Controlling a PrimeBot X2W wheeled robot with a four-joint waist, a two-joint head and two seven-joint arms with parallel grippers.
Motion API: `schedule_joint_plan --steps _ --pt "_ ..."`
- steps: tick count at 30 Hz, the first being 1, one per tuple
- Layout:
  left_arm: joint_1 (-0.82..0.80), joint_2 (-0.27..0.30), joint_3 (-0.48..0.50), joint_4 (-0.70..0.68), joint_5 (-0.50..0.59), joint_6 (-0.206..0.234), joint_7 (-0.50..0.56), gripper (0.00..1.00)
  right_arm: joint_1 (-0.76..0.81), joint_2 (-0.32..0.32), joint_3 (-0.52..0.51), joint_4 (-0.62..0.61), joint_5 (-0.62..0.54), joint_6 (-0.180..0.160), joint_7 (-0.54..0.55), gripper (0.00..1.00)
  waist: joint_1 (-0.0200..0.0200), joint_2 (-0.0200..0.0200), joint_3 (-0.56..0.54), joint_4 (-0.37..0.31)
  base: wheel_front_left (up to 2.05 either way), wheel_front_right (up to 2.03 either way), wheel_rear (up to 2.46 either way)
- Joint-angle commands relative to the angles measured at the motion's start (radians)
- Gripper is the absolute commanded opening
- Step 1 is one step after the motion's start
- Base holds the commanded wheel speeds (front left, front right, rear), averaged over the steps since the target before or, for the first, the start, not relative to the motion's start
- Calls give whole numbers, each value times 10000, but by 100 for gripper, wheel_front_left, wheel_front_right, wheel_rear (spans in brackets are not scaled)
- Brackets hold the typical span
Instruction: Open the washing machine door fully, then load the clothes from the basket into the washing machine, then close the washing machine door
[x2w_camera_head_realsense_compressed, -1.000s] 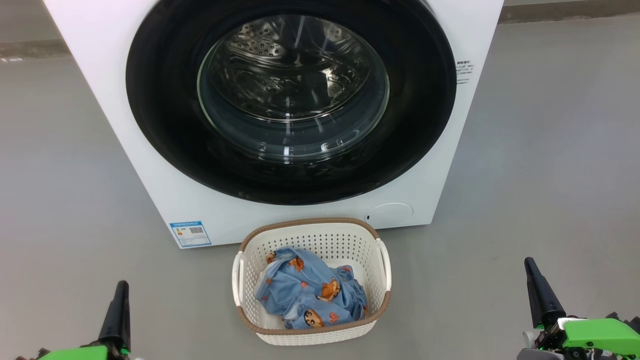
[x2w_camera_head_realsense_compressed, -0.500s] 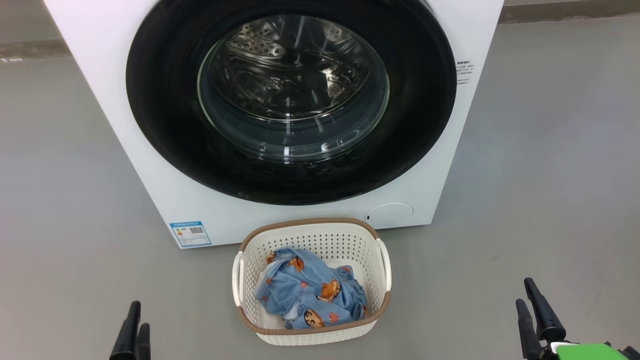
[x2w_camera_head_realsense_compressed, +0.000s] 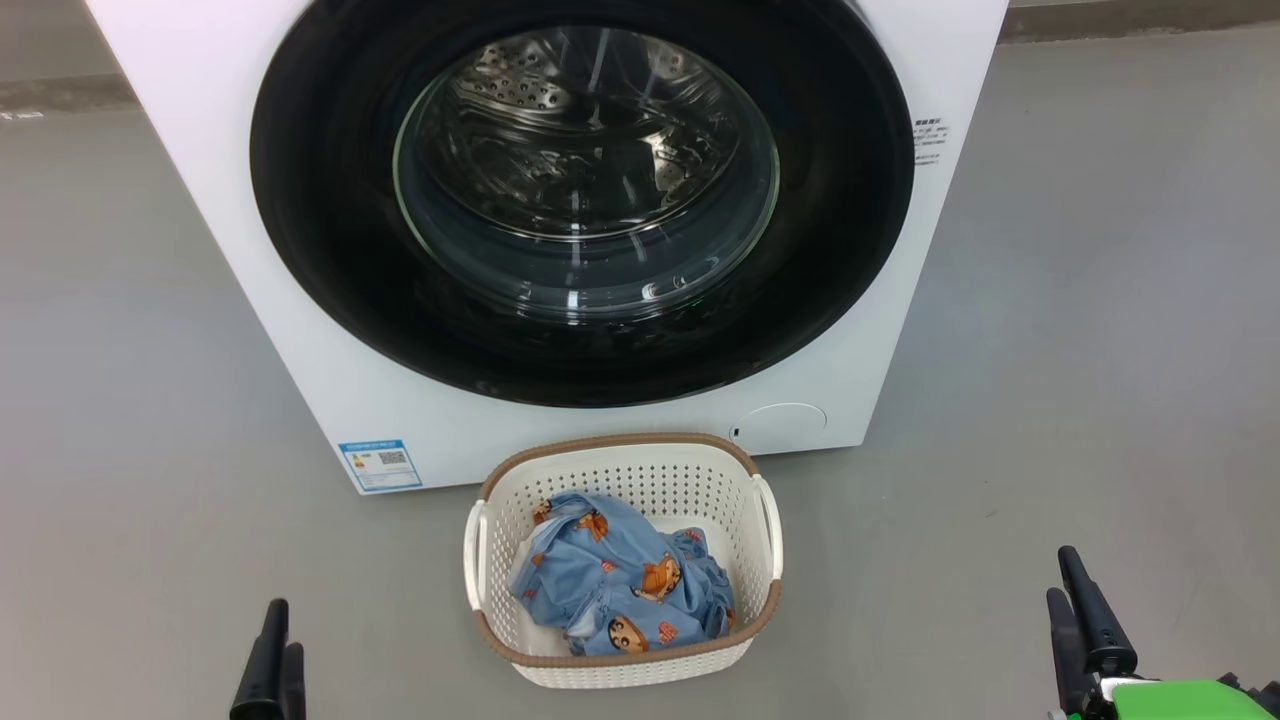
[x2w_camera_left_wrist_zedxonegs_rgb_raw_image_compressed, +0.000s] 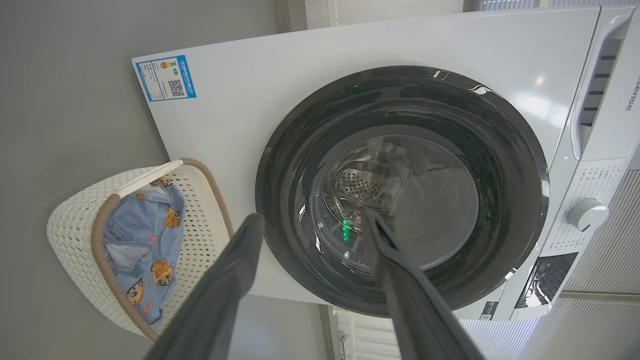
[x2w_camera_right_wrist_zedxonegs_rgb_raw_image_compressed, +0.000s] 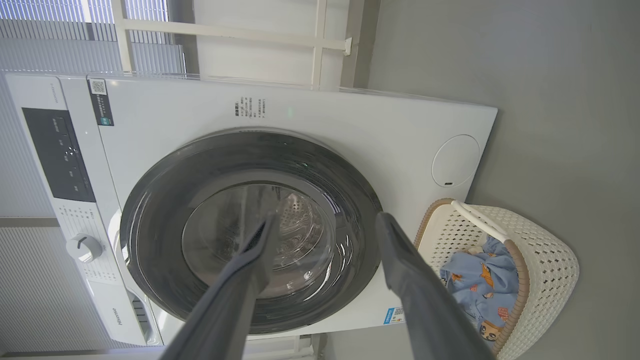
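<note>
1. We see the washing machine door (x2w_camera_head_realsense_compressed: 583, 190) shut, facing us.
2. The basket (x2w_camera_head_realsense_compressed: 620, 442) stands on the floor just before it, handles left and right, clothes (x2w_camera_head_realsense_compressed: 620, 585) inside.
3. Left end effector (x2w_camera_head_realsense_compressed: 285, 628) and right end effector (x2w_camera_head_realsense_compressed: 1060, 572) point forward, spread wide, empty.

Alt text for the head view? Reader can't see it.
A white washing machine with its round black door shut stands on a grey floor, and a cream basket holding blue printed clothes sits right in front of it. The left gripper and right gripper show at the bottom corners, dark fingers up, touching nothing.
</note>
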Motion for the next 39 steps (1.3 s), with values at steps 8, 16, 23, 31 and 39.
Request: schedule_joint_plan --steps 8,16,23,31,39 --pt "-341 218 -33 -326 730 -32 -318 100 -215 -79 -34 -546 -1281 -3 -310 100 -1 -1 15 10 0 0 0" --pt "-371 239 -118 -334 1519 -40 -553 100 -216 -91 -14 -830 -2289 -3 -544 100 -1 -1 -7 18 0 0 0" --pt "-361 267 -186 -322 2546 -47 -758 100 -175 -101 93 -1058 -3549 -4 -748 100 -1 -1 -58 8 0 0 0" --pt "-362 277 -124 -367 4038 -56 -1021 100 -159 -225 390 -1278 -5398 -5 -1010 100 -1 -1 -80 -13 0 0 0" --pt "-400 286 -68 -395 5151 -62 -1227 100 -199 -406 605 -1332 -6719 -5 -1215 100 -1 -1 -62 -18 0 0 0"
